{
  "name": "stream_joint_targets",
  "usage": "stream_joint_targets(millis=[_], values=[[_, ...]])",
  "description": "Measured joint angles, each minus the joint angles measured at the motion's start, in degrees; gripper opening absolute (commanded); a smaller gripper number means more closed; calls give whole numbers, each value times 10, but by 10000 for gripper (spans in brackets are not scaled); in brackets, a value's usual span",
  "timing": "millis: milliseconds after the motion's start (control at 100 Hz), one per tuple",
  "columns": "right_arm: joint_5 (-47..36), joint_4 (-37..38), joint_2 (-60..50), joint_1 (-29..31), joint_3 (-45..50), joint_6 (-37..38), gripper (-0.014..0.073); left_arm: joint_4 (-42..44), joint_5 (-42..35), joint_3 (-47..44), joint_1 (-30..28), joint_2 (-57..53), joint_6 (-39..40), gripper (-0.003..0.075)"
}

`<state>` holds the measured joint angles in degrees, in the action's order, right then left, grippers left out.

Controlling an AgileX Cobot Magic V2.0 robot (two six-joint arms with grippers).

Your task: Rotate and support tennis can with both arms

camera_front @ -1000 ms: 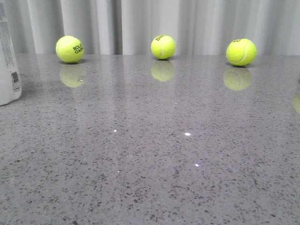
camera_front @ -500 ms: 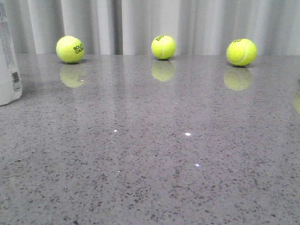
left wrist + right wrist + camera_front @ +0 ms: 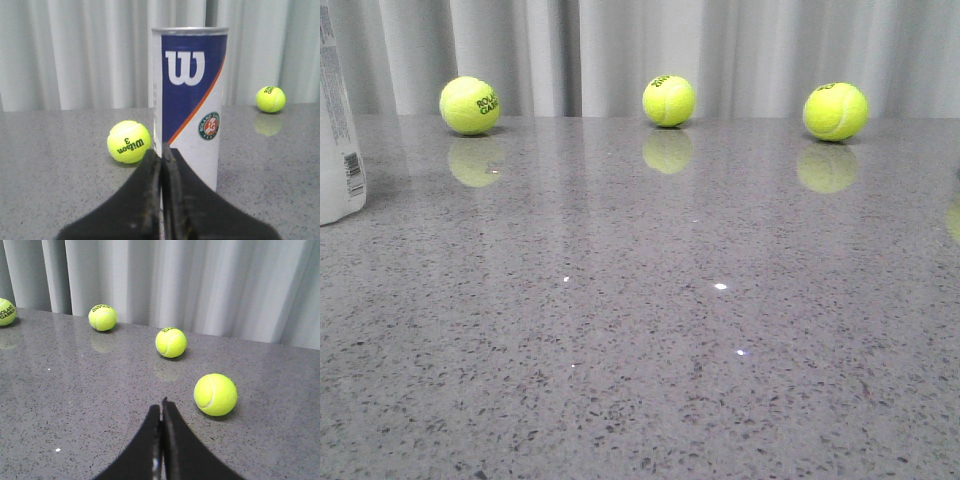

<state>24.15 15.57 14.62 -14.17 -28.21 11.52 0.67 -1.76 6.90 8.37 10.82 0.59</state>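
The tennis can [image 3: 190, 105] stands upright on the grey table, showing its navy-and-white label, orange stripe, white logo and silver rim. In the front view only its white side with a barcode [image 3: 338, 130] shows at the far left edge. My left gripper [image 3: 162, 150] is shut with nothing in it, its tips just in front of the can's lower part. Whether they touch the can I cannot tell. My right gripper [image 3: 162, 405] is also shut and empty, low over bare table, away from the can. Neither arm appears in the front view.
Three yellow tennis balls [image 3: 470, 105] [image 3: 669, 100] [image 3: 835, 111] line the table's back edge before a white curtain. One ball [image 3: 129, 141] lies beside the can, another [image 3: 270, 99] behind it. A ball [image 3: 215, 394] sits close to the right gripper's tips, others [image 3: 171, 342] [image 3: 102, 317] farther off.
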Motion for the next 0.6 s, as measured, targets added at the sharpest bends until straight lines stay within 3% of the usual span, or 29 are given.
stream_joint_targets(millis=[210,600], values=[[0,0,0,0,0,0,-68,41,2,-67,-15,-78,50,-21],[0,0,0,0,0,0,-68,49,12,-67,-56,-111,55,-21]])
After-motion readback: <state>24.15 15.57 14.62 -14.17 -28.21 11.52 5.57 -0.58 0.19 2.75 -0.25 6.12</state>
